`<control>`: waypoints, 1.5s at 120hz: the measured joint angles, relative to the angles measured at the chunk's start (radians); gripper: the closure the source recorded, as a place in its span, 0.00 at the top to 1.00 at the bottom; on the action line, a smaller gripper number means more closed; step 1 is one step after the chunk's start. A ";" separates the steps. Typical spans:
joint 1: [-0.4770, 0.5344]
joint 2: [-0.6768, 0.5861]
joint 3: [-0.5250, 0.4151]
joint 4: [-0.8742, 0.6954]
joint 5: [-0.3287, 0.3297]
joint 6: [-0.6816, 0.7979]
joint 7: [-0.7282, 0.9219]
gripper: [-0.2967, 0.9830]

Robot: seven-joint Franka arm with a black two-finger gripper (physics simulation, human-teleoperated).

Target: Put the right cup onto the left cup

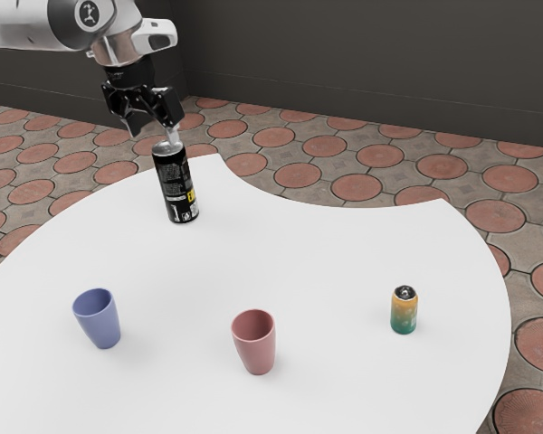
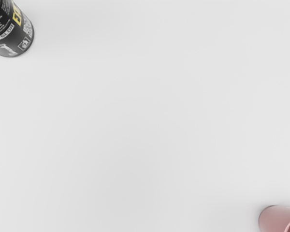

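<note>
In the exterior view, the gripper (image 1: 154, 129) is spread and empty, far off by the black can (image 1: 176, 188). Swinging low could knock that over. Near us, the blue cup (image 1: 98, 318) stands on the exterior view's left, the pink cup (image 1: 255, 342) to its right. Pink probably goes onto blue; letting go crooked could tip both.

In the wrist view, pink isn't under the hand, so squeezing here would miss.

On my remote feed, soft, diffuse light is brightening the white table (image 1: 326, 262) in the exterior view, while the wall (image 1: 362, 63) is looking dim. In my wrist view, the table is appearing pale gray, with faint shading softening around the pink cup (image 2: 276, 220).
</note>
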 joint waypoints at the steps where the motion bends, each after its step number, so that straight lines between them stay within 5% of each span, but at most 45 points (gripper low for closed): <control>1: 0.000 0.000 0.000 0.000 0.000 0.000 0.000 0.77; 39: -0.001 0.001 0.000 -0.012 0.000 0.000 -0.002 0.77; 70: 0.010 -0.108 -0.010 -0.235 -0.055 0.021 -0.007 0.77; 107: -0.062 -0.186 -0.095 -0.459 -0.051 0.140 -0.049 0.77; 180: -0.110 -0.141 -0.197 -0.735 -0.106 0.507 -0.148 0.77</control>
